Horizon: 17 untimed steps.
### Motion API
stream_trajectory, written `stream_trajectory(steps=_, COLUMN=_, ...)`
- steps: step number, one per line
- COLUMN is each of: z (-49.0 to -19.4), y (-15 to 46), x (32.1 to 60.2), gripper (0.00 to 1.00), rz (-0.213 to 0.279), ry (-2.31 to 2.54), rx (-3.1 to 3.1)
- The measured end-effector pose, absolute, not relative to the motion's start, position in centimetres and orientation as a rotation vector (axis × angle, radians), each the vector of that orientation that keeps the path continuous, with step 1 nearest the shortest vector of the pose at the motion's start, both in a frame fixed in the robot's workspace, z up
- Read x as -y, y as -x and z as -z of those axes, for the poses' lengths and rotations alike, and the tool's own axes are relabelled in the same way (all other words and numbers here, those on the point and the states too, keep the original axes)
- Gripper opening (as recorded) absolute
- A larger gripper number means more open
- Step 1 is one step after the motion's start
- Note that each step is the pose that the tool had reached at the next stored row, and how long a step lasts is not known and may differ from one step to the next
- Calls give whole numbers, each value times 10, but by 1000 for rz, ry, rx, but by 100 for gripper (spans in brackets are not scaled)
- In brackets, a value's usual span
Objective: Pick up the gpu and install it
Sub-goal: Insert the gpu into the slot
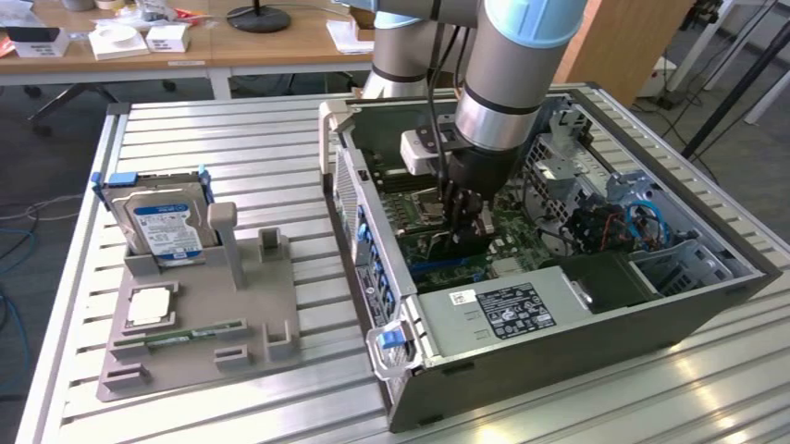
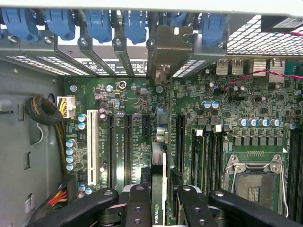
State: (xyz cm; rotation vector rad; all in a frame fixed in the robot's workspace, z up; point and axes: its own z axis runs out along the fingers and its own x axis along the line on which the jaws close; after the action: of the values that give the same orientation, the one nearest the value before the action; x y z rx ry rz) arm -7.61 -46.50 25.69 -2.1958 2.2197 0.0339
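Exterior view: the arm reaches down into the open computer case [image 1: 593, 342] on the table [image 1: 210, 139], claw [image 1: 465, 215] low over the board, gpu [image 1: 460, 242] straight under it. Wrist view: claw [image 2: 161, 210] is clamped on the gpu [image 2: 158, 165], held on edge between the fingers [image 2: 137, 208]. Its long axis runs parallel to the black card slots [image 2: 128, 146], bracket [image 2: 169, 42] end against the rear wall by the blue clips [image 2: 99, 21]. Can't tell if it's seated.

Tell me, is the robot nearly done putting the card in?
Picked up: the gpu is off the grey stand and inside the computer case. In hand: the gripper grips it edge-on over the motherboard slots. Left: not yet released; whether it is seated, I cannot tell.
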Motion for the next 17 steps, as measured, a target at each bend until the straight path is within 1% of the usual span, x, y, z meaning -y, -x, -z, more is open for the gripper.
stream_trajectory(steps=17, z=-257, y=77, x=464, gripper=26, rz=-34, ry=2180, rx=-2235)
